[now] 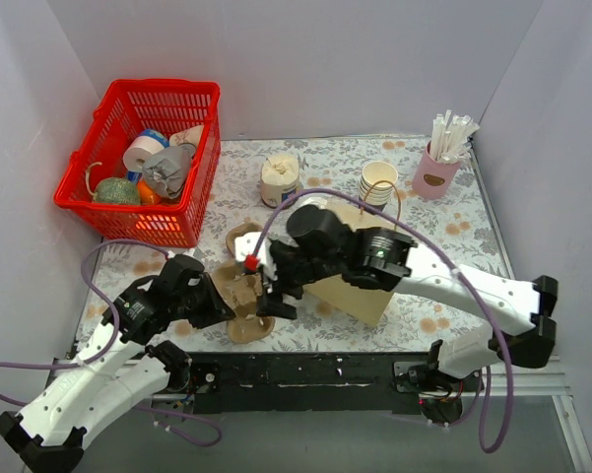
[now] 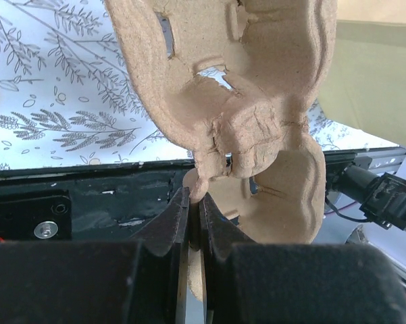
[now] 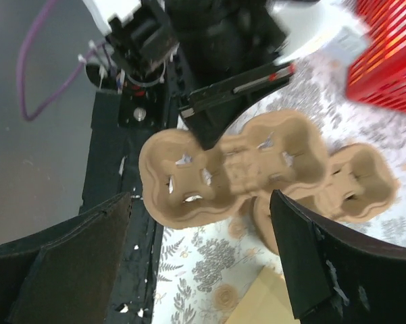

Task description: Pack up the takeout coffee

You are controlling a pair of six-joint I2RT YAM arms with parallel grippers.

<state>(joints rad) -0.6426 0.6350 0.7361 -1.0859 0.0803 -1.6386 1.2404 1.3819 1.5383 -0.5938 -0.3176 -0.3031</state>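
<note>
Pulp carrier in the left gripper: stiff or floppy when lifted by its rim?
Likely light and fairly stiff: the pulp carrier holds its moulded shape with the left gripper pinching one thin edge. That edge looks creased, so it may tear.

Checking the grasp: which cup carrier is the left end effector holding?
The nearer pulp carrier, its rim pinched in the left end effector; the other carrier lies free beyond it.
</note>
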